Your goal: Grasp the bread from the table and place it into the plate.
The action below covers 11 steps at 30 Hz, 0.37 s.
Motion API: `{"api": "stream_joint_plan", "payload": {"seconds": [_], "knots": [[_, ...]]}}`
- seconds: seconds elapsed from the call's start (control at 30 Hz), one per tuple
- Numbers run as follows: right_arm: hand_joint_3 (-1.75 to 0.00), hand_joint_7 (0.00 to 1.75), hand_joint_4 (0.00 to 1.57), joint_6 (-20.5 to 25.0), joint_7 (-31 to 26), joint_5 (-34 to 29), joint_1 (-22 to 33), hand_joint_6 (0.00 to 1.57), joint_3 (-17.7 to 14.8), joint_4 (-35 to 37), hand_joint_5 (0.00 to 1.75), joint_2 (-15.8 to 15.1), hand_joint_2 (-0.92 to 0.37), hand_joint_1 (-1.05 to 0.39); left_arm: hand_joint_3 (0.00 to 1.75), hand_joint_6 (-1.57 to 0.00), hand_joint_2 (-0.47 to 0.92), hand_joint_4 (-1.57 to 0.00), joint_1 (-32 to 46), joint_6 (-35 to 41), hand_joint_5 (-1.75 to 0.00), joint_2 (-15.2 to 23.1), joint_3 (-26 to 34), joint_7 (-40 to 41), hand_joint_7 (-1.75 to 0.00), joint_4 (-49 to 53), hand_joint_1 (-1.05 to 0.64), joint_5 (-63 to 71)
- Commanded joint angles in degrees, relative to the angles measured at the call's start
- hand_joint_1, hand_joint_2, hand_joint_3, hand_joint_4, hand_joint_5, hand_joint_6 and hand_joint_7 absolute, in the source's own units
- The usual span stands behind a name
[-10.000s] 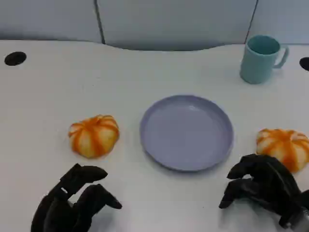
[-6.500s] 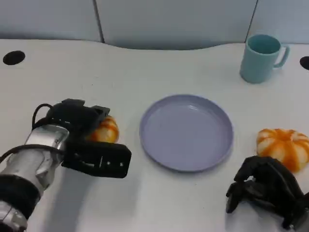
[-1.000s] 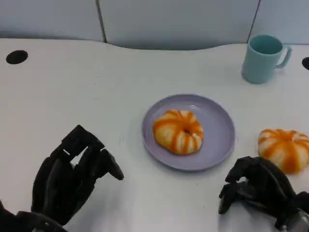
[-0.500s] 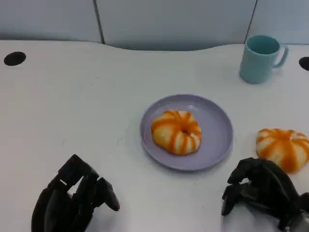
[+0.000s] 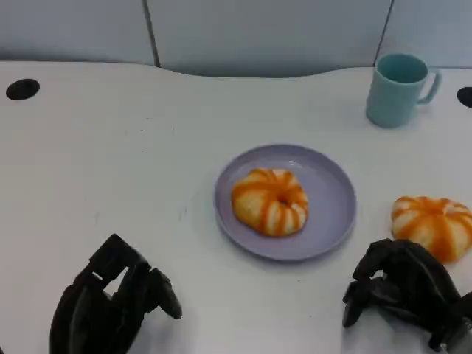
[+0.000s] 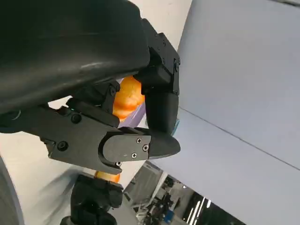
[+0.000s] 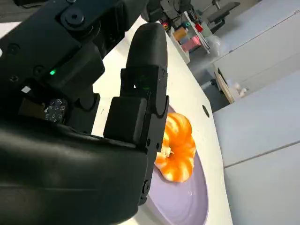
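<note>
1. The round orange-and-cream striped bread roll (image 5: pixel 270 201) lies inside the shallow round lavender plate (image 5: pixel 332 221), a little left of the plate's middle and touching no robot hand; the right wrist view shows the same roll (image 7: pixel 177 150) resting on the plate (image 7: pixel 187 201).
2. The plate sits near the middle of the white table (image 5: pixel 147 162); a second striped bread roll of the same kind (image 5: pixel 434 225) lies on the table to the plate's right, apart from its rim.
3. The left robot hand (image 5: pixel 110 306) is at the lower left near the table's front edge, well apart from the plate; its black fingers are curled inward and nothing is in them, so it is clenched on nothing.
4. The right robot hand (image 5: pixel 402 291) is at the lower right, just in front of the second roll; its fingers are likewise curled in and hold nothing.
5. A pale teal handled mug (image 5: pixel 398 88) stands upright at the far right of the table, well behind the plate; a dark round hole (image 5: pixel 22 89) marks the far left of the table.
</note>
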Motion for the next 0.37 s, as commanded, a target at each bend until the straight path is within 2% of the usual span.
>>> {"api": "stream_joint_plan", "payload": {"seconds": [0.03,0.2,0.37], "knots": [[-0.01,0.33,1.57,-0.8,-0.1,-0.5,0.3,1.57,-0.4,0.3,0.57,-1.2,-0.53,-1.05,0.38,-0.51,0.92,-0.81,0.1,-0.5,-1.75,0.3,0.6,-0.4,-1.75,0.3,-0.51,0.2],[-0.01,0.32,1.57,-2.1,1.0,-0.3,-0.6,1.57,-0.7,2.7,0.57,-1.4,-0.54,-1.05,0.38,-0.50,0.92,-0.81,0.0,-0.8,-1.75,-0.3,0.7,-0.3,-1.75,0.9,-0.50,0.3],[0.00,0.34,1.57,-1.9,-0.3,-0.5,-0.5,1.57,-0.7,2.7,0.58,-1.0,-0.52,-1.05,0.38,-0.50,0.92,-0.81,0.5,0.5,-1.75,0.2,0.6,-0.3,-1.75,0.3,-0.51,0.0]]}}
